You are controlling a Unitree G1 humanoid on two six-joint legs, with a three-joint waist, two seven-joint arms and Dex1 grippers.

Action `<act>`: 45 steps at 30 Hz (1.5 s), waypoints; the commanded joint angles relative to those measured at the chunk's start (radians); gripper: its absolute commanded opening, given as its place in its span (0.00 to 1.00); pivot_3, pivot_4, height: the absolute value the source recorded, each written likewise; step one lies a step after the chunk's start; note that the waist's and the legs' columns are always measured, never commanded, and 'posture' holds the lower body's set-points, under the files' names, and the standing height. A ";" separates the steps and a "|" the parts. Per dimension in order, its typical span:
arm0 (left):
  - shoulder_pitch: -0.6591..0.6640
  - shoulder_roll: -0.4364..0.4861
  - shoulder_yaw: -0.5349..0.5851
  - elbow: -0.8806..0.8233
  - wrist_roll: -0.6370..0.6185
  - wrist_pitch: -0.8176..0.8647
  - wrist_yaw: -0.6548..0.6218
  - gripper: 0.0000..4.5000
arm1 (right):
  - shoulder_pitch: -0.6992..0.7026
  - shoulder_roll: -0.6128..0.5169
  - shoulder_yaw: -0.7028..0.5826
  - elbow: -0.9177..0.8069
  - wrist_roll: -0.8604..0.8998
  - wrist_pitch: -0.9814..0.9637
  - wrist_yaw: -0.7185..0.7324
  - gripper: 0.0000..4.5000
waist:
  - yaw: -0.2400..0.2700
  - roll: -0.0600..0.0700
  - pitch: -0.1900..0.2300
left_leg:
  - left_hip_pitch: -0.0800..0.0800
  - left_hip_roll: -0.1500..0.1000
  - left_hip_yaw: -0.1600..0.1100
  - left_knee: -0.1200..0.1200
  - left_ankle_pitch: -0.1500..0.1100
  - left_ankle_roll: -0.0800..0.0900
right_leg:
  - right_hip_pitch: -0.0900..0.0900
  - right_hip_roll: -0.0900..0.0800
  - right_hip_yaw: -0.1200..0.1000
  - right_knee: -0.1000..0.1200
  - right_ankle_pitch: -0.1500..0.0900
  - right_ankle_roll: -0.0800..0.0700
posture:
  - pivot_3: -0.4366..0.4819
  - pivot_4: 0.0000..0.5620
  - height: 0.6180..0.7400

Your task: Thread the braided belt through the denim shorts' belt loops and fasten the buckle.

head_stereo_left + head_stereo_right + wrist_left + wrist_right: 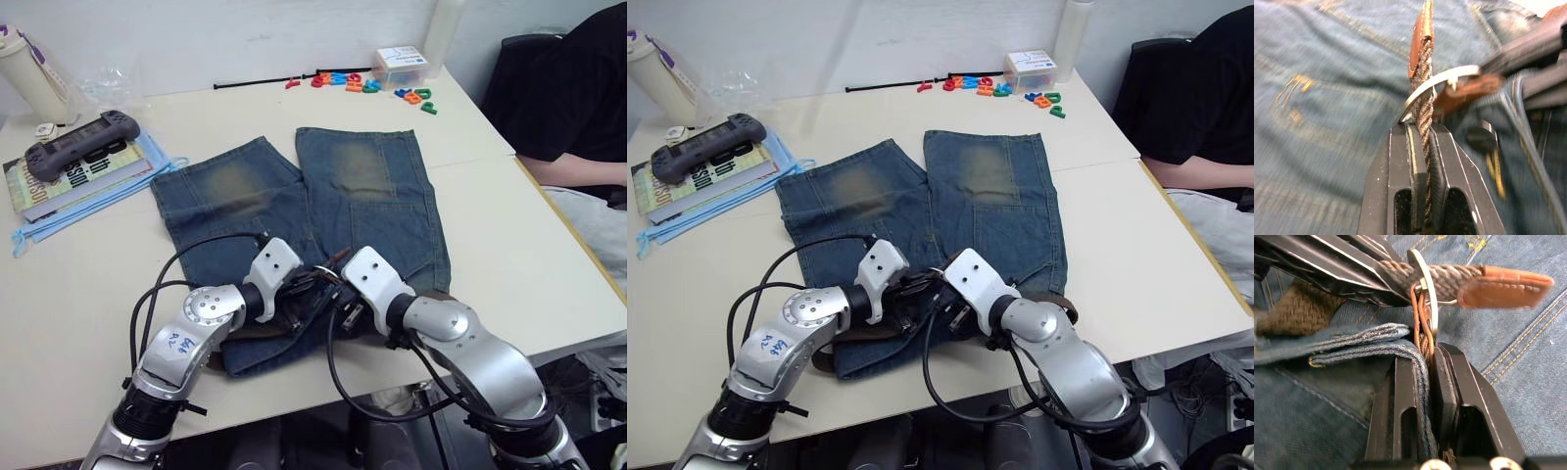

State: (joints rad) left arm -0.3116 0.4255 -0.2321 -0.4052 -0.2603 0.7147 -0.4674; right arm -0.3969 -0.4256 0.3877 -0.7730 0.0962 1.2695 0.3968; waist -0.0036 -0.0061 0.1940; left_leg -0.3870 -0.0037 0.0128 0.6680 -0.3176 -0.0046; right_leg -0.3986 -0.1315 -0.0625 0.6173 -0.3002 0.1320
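Spread flat on the table [88, 313]: denim shorts [362, 211], legs pointing away, waistband at the near edge. Running along that waistband: braided belt [1422, 73], its tan tip pushed through the silver buckle [1429, 298]. Left gripper [1422, 147] pinched tight on the woven strap. Right gripper [1425, 377] clamped on belt and a fold of denim beside the buckle.

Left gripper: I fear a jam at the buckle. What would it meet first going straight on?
Probably the silver metal buckle ring, close ahead of the left gripper, which is shut on the dark-brown braided belt; the blue denim shorts lie behind it.
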 commanded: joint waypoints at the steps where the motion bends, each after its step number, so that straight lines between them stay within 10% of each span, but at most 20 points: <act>1: -0.014 -0.025 -0.015 0.006 0.012 -0.076 -0.022 0.00 | -0.031 -0.053 0.043 0.007 0.032 -0.057 0.059 0.01 | 0.003 0.000 0.000 | 0.000 0.000 0.000 0.000 0.000 0.000 | 0.000 0.000 0.000 0.000 0.000 0.000 | 0.48 0.27 0.79; 8: 0.005 -0.034 -0.001 0.016 0.020 -0.096 -0.032 0.00 | -0.036 -0.112 0.051 -0.014 0.042 -0.121 0.086 0.01 | 0.005 0.000 0.000 | -0.001 0.000 0.000 0.003 0.000 0.000 | 0.000 -0.001 0.000 0.001 0.000 0.000 | 0.48 0.27 0.79; 16: 0.009 -0.040 -0.001 0.015 0.026 -0.093 -0.036 0.00 | -0.022 -0.153 -0.094 -0.110 0.126 -0.048 0.143 0.71 | 0.005 0.000 0.000 | -0.002 0.000 -0.001 0.005 0.000 0.001 | 0.000 -0.001 0.000 0.001 0.000 0.000 | 0.48 0.27 0.79; 25: 0.012 -0.039 -0.004 0.016 0.028 -0.090 -0.041 0.00 | -0.163 -0.262 -0.368 -0.121 0.329 -0.008 0.301 0.71 | 0.009 0.000 0.000 | -0.003 0.000 -0.002 0.011 -0.001 0.003 | 0.001 -0.001 -0.001 0.003 0.000 0.000 | 0.48 0.27 0.79; 34: 0.011 -0.040 -0.014 0.016 0.035 -0.096 -0.044 0.00 | -0.211 -0.506 0.050 0.125 -0.148 -0.685 0.322 0.71 | 0.005 0.000 0.000 | -0.003 -0.001 0.000 0.012 -0.002 0.004 | 0.001 -0.001 0.000 0.003 0.000 0.001 | 0.48 0.27 0.79; 45: -0.004 0.014 -0.074 0.025 0.170 -0.238 -0.061 0.00 | -0.231 -0.447 0.107 0.275 -0.350 -0.896 0.404 0.71 | 0.007 0.000 0.000 | -0.004 0.000 -0.001 0.013 -0.002 0.003 | 0.001 -0.002 -0.001 0.003 0.000 0.001 | 0.48 0.27 0.79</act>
State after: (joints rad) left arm -0.3035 0.4225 -0.2820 -0.3686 -0.1426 0.5351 -0.5187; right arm -0.6232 -0.8916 0.5056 -0.4928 -0.2137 0.4088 0.7793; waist 0.0030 -0.0065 0.1940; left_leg -0.3908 -0.0039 0.0121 0.6814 -0.3192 -0.0015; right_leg -0.3972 -0.1331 -0.0633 0.6199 -0.2998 0.1328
